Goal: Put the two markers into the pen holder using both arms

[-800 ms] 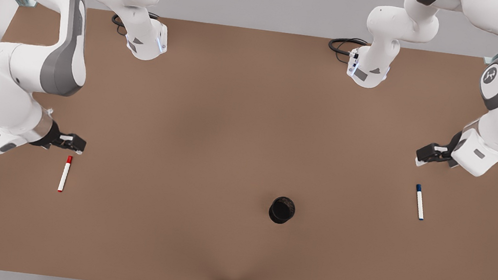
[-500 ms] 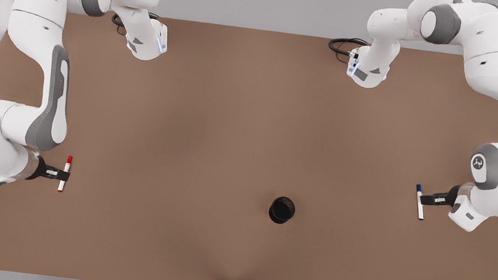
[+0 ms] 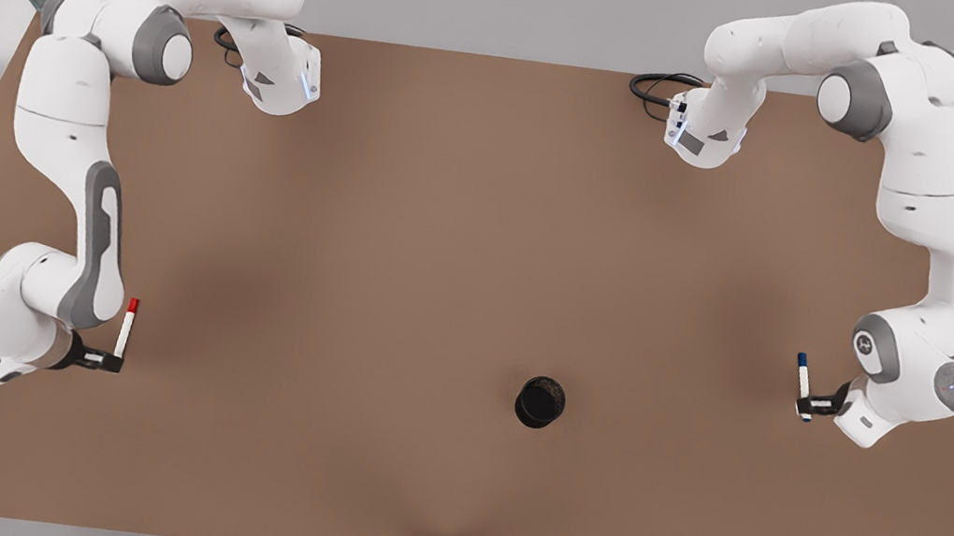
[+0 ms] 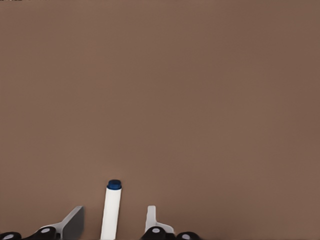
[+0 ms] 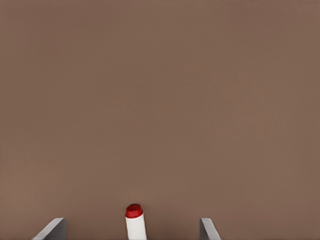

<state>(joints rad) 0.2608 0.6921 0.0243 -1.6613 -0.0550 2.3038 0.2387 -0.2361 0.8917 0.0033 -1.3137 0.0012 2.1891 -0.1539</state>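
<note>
Markers (image 3: 125,329) (image 3: 803,385) flat, caps toward bases | left gripper (image 3: 808,407), right gripper (image 3: 111,362) open astride

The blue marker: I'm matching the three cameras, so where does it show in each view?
Front view: the blue marker lies near the front view's right edge, its lower end at the left gripper.
Left wrist view: it lies between the open fingers, blue cap pointing away from the camera.
Right wrist view: not in it; that one is the red marker.
Shared landmark: the brown table.
</note>
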